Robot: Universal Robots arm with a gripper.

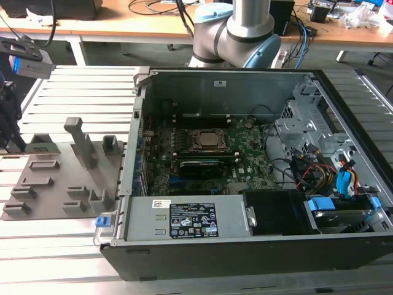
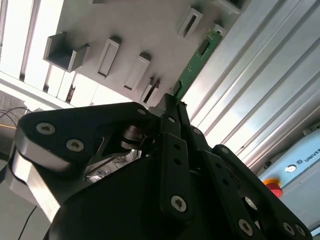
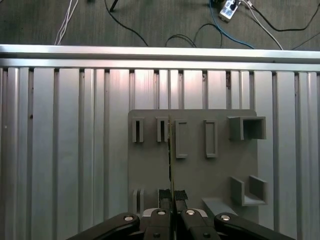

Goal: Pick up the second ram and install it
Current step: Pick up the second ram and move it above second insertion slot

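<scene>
Exterior view, far left: gripper (image 1: 15,141) is down over the gray holder plate (image 1: 58,184) on the slatted counter (image 1: 80,86). In the first wrist view the gripper's jaws are closed tight on the second ram (image 3: 170,150), one pad (image 3: 164,195) on each face. The ram stands on its long edge, running away from the fingertips between two slot blocks (image 3: 180,138) of the plate. Second wrist view shows the green stick (image 2: 198,61) sticking out past the fingertips. Can't tell if it is seated or lifted. Right of the plate: open PC case (image 1: 245,246), with the CPU socket (image 1: 209,140) on the motherboard (image 1: 249,157).
</scene>
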